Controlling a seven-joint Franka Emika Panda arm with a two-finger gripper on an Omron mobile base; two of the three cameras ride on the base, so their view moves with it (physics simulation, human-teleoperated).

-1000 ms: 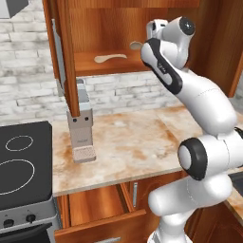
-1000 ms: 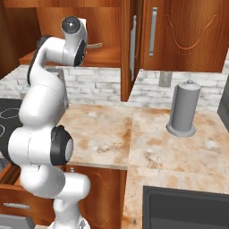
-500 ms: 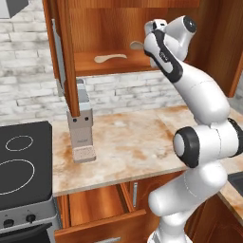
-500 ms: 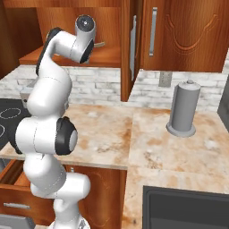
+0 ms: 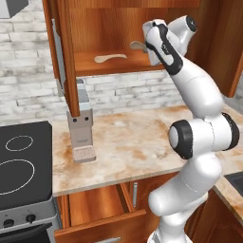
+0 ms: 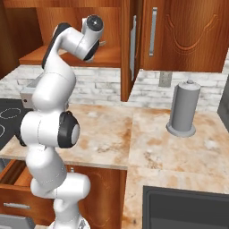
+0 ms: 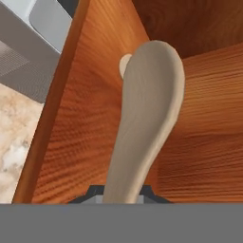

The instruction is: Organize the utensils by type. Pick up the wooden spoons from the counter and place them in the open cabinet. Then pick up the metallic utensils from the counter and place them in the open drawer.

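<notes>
The fingers are closed on the handle end of a wooden spoon [image 7: 147,114]; in the hand view the spoon's long axis runs straight out from the grip, bowl end farthest away. In the left base view the gripper [image 5: 148,43] is raised at the open cabinet [image 5: 61,57], and the held spoon's bowl projects left over the shelf [image 5: 114,66]. A second wooden spoon [image 5: 110,58] already lies on that shelf, to the left and apart from the held one. Judgement: the release calls for lowering the spoon onto bare shelf right of it. The open drawer [image 5: 95,209] sits below the counter [image 5: 133,142].
</notes>
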